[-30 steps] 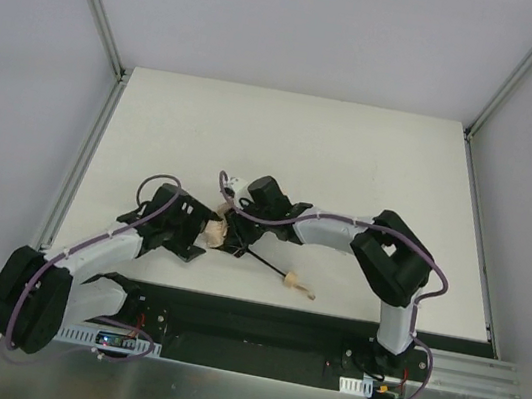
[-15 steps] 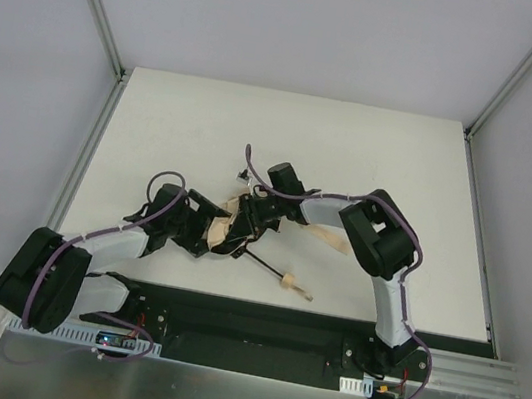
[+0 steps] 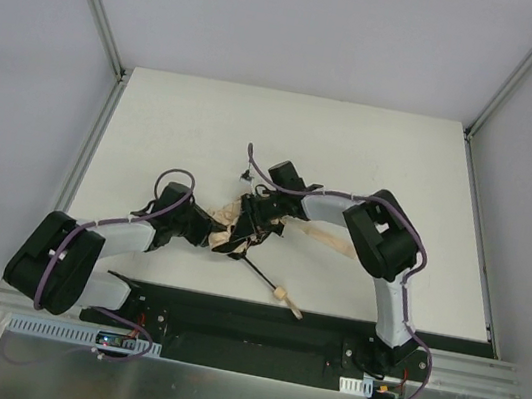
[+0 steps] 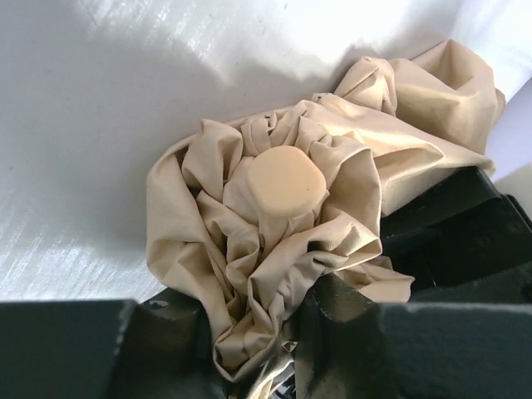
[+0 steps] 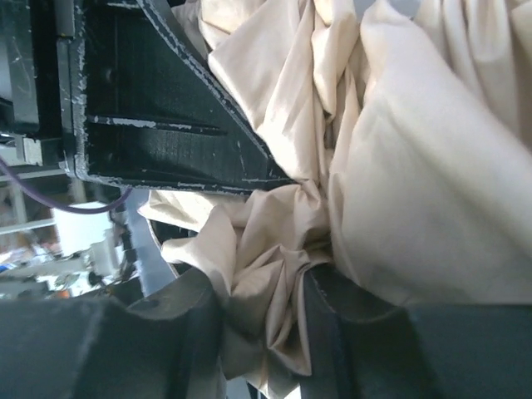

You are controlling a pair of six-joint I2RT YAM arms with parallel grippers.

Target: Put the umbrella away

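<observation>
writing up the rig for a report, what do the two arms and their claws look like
Both the left arm and right arm have white links between bulky black joint housings, with a thin purple cable looping along each. The left claw and right claw are matt black, with thick, blocky fingers.

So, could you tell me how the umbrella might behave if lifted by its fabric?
The umbrella's fabric bunches in loose folds, so it would probably sag and shift rather than hold shape. The thin shaft and knob look stiff, so that end may swing or drag.
</observation>
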